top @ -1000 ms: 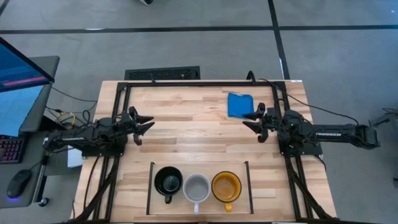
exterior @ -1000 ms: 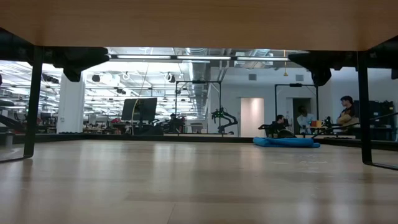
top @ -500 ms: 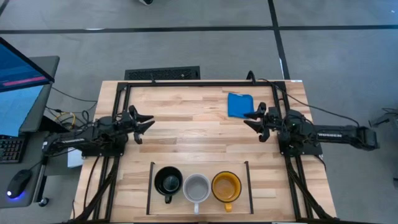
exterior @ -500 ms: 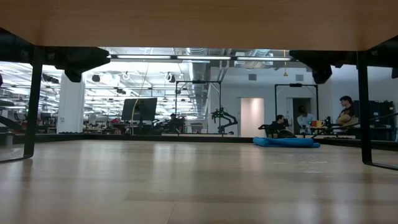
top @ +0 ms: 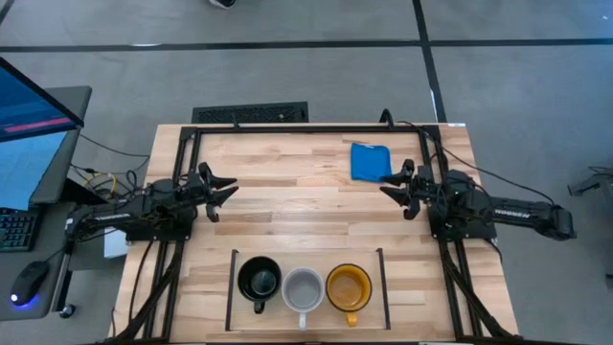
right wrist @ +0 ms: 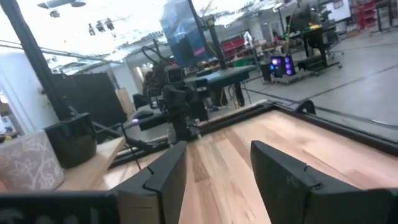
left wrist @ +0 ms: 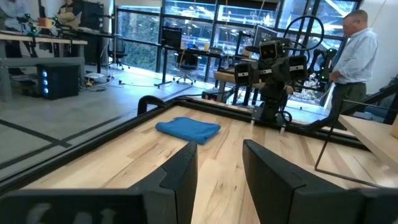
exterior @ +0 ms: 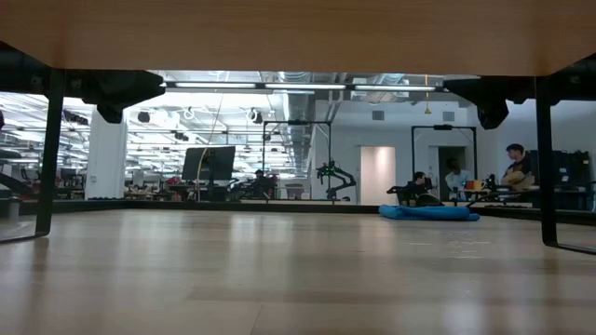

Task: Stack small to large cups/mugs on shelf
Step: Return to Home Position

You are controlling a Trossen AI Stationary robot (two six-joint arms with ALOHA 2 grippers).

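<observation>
High view: three round mugs [top: 303, 287], wood-plank shelf [top: 306, 261]

Right wrist view: pale grey-white mug [right wrist: 23, 169] was cut off by picture edge, surface blurred. Left hand [left wrist: 219, 150], right hand [right wrist: 217, 150]: finger bases ran past edge. High view: monitor [top: 29, 105] was cut off. Low view: persons [exterior: 517, 167] were too small for detail.

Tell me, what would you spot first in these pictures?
Three mugs stand in a row on the shelf at the table's edge: a black mug, a white mug and an orange mug. A blue cloth lies across the table, beside the open right gripper. The left gripper, also open, waits opposite.
</observation>
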